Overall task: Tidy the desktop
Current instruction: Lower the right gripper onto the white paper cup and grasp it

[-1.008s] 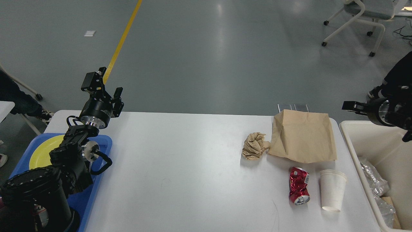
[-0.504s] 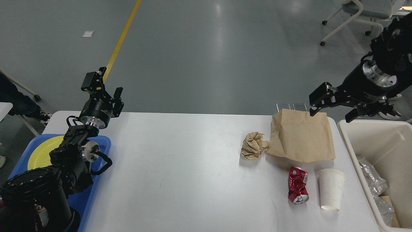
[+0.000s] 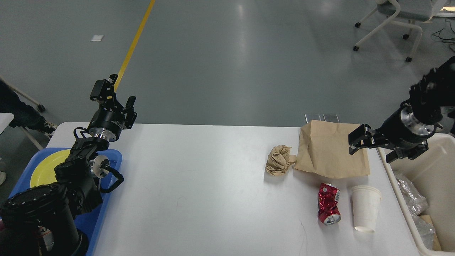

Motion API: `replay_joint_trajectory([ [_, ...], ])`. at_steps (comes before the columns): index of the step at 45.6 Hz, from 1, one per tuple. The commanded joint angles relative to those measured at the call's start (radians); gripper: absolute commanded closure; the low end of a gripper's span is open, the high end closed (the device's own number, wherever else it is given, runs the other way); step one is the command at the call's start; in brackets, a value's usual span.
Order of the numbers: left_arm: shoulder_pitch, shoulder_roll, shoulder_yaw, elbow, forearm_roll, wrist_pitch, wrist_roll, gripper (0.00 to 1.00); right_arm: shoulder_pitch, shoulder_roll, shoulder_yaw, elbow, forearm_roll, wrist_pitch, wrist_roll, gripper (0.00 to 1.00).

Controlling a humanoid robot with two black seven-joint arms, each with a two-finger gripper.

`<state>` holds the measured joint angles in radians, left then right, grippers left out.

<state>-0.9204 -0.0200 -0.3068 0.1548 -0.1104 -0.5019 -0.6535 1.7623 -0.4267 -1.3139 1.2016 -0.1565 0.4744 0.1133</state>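
The white desktop (image 3: 213, 185) holds litter on its right side: a flat brown paper bag (image 3: 328, 153), a crumpled brown paper ball (image 3: 279, 160), a crushed red can (image 3: 328, 204) and a stack of white paper cups (image 3: 366, 208). My right gripper (image 3: 372, 150) is open and empty, hovering over the bag's right edge beside the bin. My left gripper (image 3: 119, 95) is open and empty, raised above the desktop's far left corner.
A cream-white bin (image 3: 435, 160) with clear plastic wrappers stands off the desktop's right edge. A blue tray (image 3: 115, 156) holding a yellow plate (image 3: 42, 170) lies at the left edge under my left arm. A wheeled chair (image 3: 401, 14) stands far right on the floor.
My right arm swung in from the right edge, rose above the bag's far corner, then dropped to the bag's right edge. The left arm and the litter have not moved.
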Motion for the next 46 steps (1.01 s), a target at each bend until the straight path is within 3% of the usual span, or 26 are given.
replay_joint_trajectory([
  [1, 0.0, 0.0, 0.0, 0.0, 0.0, 0.0, 0.0, 0.04, -0.112, 0.019, 0.01, -0.004, -0.006, -0.115, 0.0, 0.0],
  [7, 0.0, 0.0, 0.0, 0.0, 0.0, -0.001, 0.0, 0.04, -0.178, 0.043, 0.018, -0.017, -0.031, -0.152, 0.0, 0.0],
  [19, 0.0, 0.0, 0.0, 0.0, 0.0, -0.001, 0.0, 0.04, -0.44, 0.128, 0.05, -0.293, -0.035, -0.158, -0.001, 0.0],
  [46, 0.0, 0.0, 0.0, 0.0, 0.0, 0.0, 0.0, 0.04, -0.566, 0.121, 0.053, -0.37, -0.037, -0.178, -0.001, 0.03],
])
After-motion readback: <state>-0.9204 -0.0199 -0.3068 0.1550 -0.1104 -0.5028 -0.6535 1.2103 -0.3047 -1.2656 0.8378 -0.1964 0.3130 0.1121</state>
